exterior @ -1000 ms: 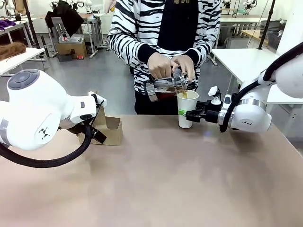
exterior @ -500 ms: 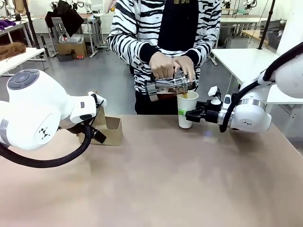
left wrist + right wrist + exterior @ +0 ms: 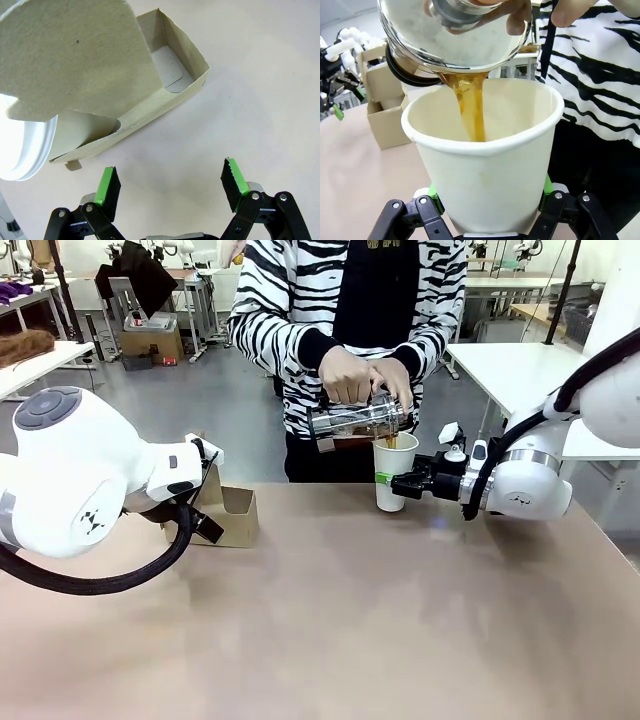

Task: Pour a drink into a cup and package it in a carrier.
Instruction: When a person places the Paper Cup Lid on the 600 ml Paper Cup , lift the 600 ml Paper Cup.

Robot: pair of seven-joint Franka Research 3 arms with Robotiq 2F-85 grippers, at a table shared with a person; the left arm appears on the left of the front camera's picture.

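In the last second the person's hands (image 3: 352, 376) have tipped the jug (image 3: 350, 422) further, its base raised. The drink (image 3: 472, 107) runs in a brown stream into the cup (image 3: 395, 465). Our right gripper (image 3: 396, 481) keeps its fingers clamped on the cup's lower wall, near the table's (image 3: 350, 620) far edge, right of middle. Our left gripper (image 3: 170, 182) is spread wide and empty, just beside the carrier (image 3: 150, 100) at the far left. We judge the pour is well under way, and packaging comes after.

Base end of the press jug (image 3: 352, 421) higher than a second ago; steeper tilt over the cup (image 3: 393, 472)
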